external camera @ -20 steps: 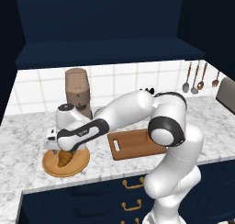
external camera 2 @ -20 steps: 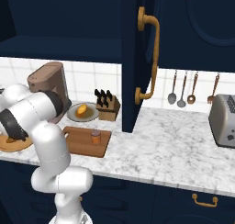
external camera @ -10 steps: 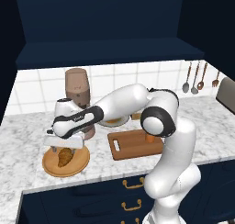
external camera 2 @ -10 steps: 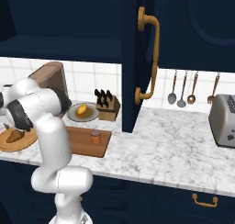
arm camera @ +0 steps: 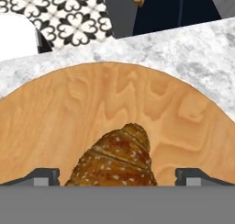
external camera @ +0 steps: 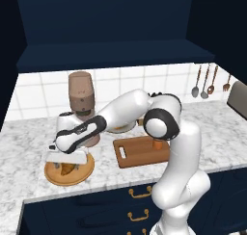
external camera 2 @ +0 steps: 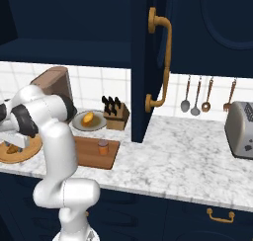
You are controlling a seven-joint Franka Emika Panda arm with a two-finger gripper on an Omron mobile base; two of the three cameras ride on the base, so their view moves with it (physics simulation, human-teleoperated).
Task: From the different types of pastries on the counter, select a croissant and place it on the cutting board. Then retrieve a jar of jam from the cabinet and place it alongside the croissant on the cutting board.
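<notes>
Gripper (arm camera: 117,175) jaws wide apart, nothing held, tips straddling the croissant (arm camera: 117,161) without touching. Croissant lies on the round wooden plate (external camera: 53,174) at the counter's (external camera: 24,147) left end. Right of that: cutting board (external camera: 137,154), slot handle toward the plate, jar of jam (external camera 2: 103,147) standing on its far end. Behind the board, a yellow-orange pastry (external camera 2: 87,118) on a grey plate (external camera 2: 79,125), then a knife block (external camera 2: 115,115).

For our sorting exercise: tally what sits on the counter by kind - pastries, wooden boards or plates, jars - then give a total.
Pastries: 2 - croissant, round yellow pastry
Wooden boards or plates: 2 - round plate, cutting board
Jars: 1 - jam jar
Total: 5
</notes>
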